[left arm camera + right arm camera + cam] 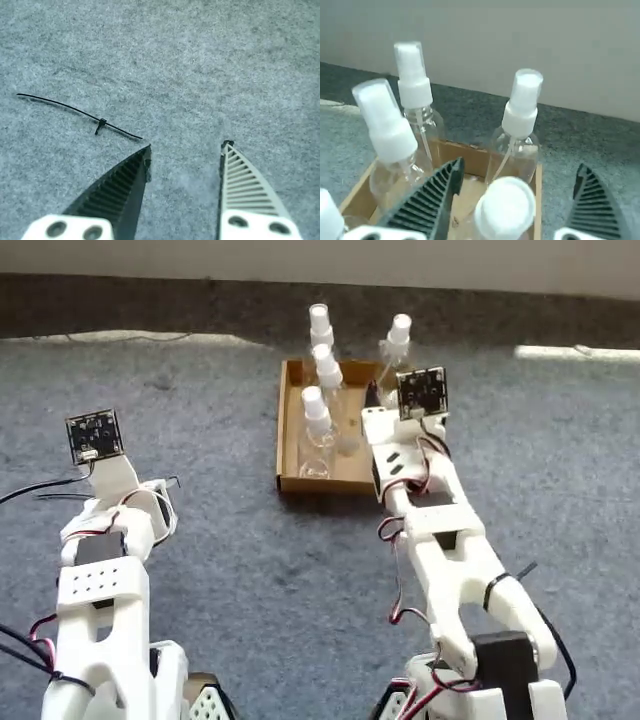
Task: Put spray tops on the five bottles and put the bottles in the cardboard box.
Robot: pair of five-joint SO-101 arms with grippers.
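Five bottles (318,425) wore spray tops (412,75), stood in or just behind cardboard box (288,430), upper centre. Right gripper (520,166) fingers spread around one top; left gripper (186,145) fingers spread over carpet (150,50). Task looked nearly done.

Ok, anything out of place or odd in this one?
One stray item: a black cable tie lies loose on the grey carpet just ahead of the open left tool. It looks unrelated to the task. The bottles in view stand upright with spray tops on, and nothing looks spilled or damaged.
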